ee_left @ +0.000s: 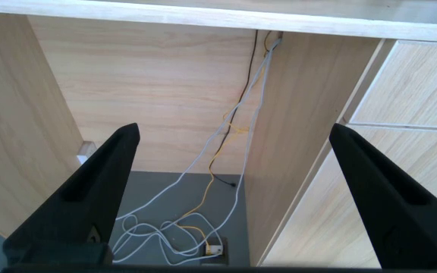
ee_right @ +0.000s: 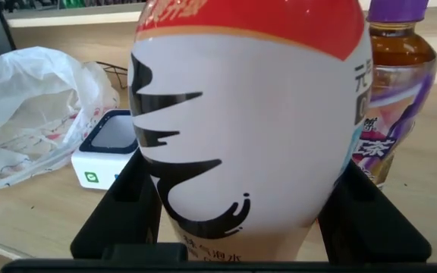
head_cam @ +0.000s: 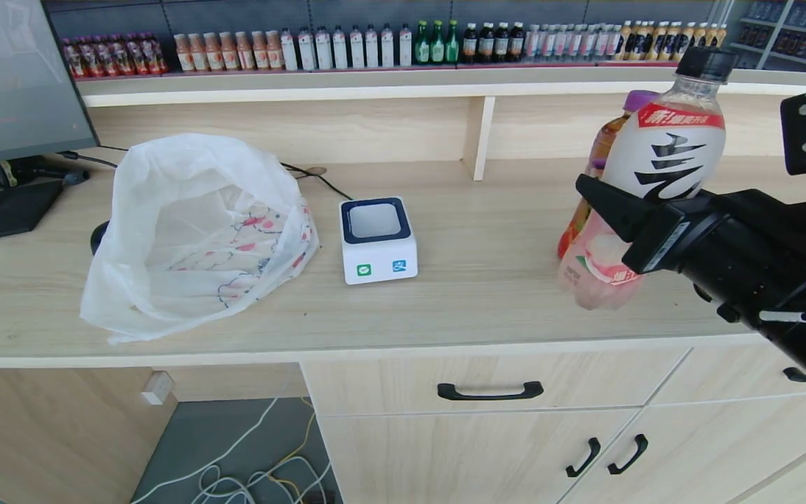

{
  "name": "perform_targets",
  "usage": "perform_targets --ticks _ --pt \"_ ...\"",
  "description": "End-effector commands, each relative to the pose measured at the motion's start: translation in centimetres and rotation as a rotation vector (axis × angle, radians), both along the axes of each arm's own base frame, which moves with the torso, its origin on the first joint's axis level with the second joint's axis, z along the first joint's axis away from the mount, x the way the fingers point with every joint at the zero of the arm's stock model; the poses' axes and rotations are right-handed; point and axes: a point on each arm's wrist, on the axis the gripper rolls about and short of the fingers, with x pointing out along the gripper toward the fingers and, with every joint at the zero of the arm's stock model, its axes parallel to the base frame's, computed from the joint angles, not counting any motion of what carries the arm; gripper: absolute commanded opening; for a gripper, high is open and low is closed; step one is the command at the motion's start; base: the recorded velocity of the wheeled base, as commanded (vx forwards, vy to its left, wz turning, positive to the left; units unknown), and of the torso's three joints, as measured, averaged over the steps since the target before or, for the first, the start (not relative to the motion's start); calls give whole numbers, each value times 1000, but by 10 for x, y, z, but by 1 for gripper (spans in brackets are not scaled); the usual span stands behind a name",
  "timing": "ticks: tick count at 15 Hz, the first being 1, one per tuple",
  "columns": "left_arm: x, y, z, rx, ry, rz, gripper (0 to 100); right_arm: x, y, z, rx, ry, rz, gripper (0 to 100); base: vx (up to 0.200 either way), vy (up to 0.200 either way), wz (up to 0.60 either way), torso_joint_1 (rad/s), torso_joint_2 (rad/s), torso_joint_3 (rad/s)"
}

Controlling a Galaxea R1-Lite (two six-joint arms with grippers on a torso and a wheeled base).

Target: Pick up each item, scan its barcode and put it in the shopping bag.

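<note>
Right gripper (ee_right: 241, 227) clenched the white-labelled bottle (head_cam: 669, 154), long axis near upright, cap leaning right; left gripper (ee_left: 234, 133) gaped wide

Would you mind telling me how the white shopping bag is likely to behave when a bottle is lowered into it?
The shopping bag looks thin and crumpled, so it is probably floppy and light. Its mouth gapes open unsupported, so it may sag or slide on the smooth counter if nudged.

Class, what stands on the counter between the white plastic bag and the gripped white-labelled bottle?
A small white cube scanner with a dark-rimmed window, seen in the head view.
</note>
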Motion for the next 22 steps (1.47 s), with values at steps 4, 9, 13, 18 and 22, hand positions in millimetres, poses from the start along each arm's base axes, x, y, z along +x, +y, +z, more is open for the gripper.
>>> perform_targets --ticks 4,9,13,18,22 --pt "0 0 0 -2 -1 1 100 -8 -7 -8 -23 18 -8 0 0 50 0 1 1 1" --pt "0 0 0 -2 -1 1 100 -4 -4 -6 -21 12 -9 0 0 200 0 6 4 -1" --pt "0 0 0 -2 -1 1 100 2 -1 -4 -18 8 -9 0 0 200 0 1 1 2" --pt "0 0 0 -2 -1 1 100 1 -1 -2 -14 2 -9 0 0 200 0 4 -2 2" --pt "0 0 0 0 -1 1 100 3 1 1 -17 -7 -6 0 0 0 0 0 0 0"
